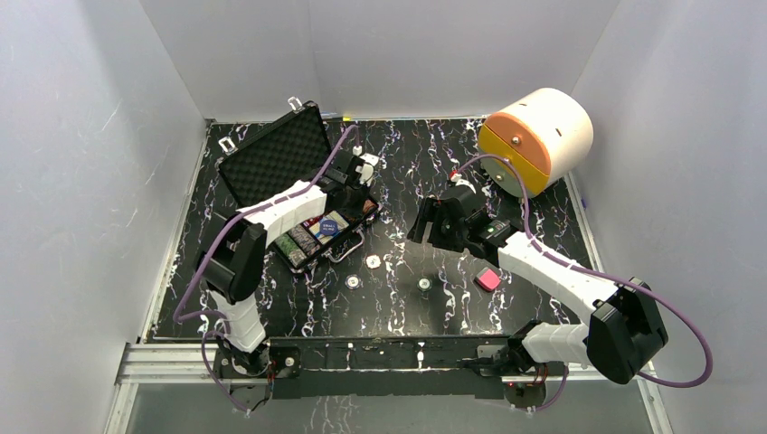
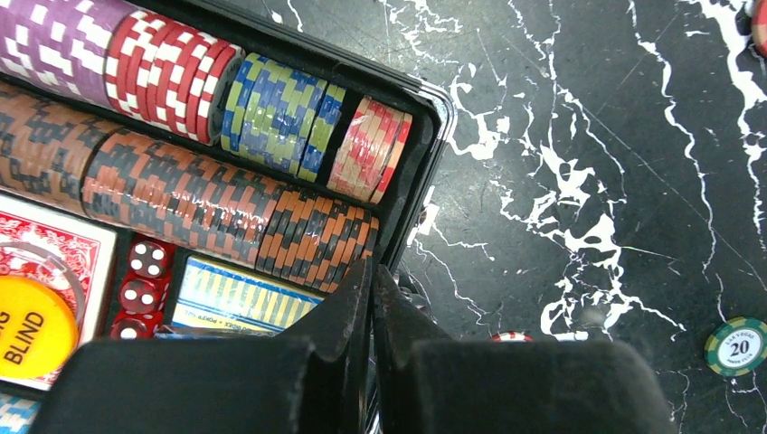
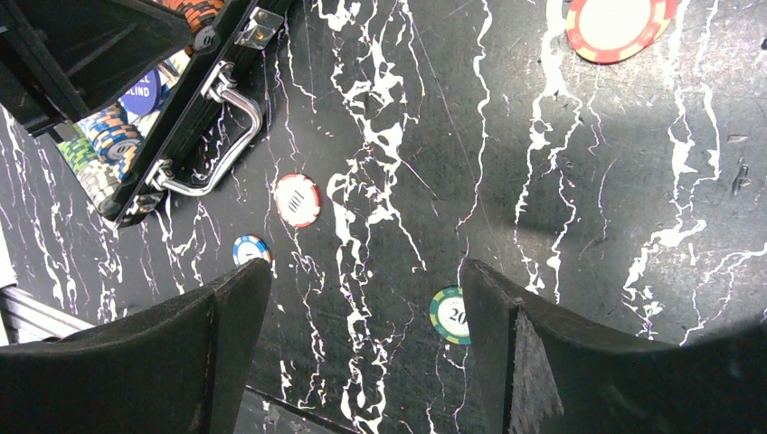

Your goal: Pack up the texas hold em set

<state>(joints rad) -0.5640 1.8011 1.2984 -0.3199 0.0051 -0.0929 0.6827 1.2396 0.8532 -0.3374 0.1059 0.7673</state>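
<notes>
The black case (image 1: 276,154) lies open at the back left, its tray (image 2: 425,154) packed with rows of multicolour poker chips (image 2: 208,194), red dice (image 2: 145,271), a red-backed card deck (image 2: 63,249) and a yellow blind button (image 2: 27,325). My left gripper (image 2: 373,271) is shut with nothing between its fingers, hovering over the tray's right corner (image 1: 364,185). Three loose chips lie on the table: red-white (image 3: 298,200), blue (image 3: 250,249) and green (image 3: 449,315). My right gripper (image 3: 366,280) hangs open above them, the green chip next to its right finger (image 3: 506,307).
A small pink block (image 1: 487,279) lies right of the loose chips. The large cream-and-orange cylinder (image 1: 538,137) sits at the back right, with another red chip (image 3: 620,25) near it. The case's silver handle (image 3: 222,154) juts toward the table's middle. White walls enclose the table.
</notes>
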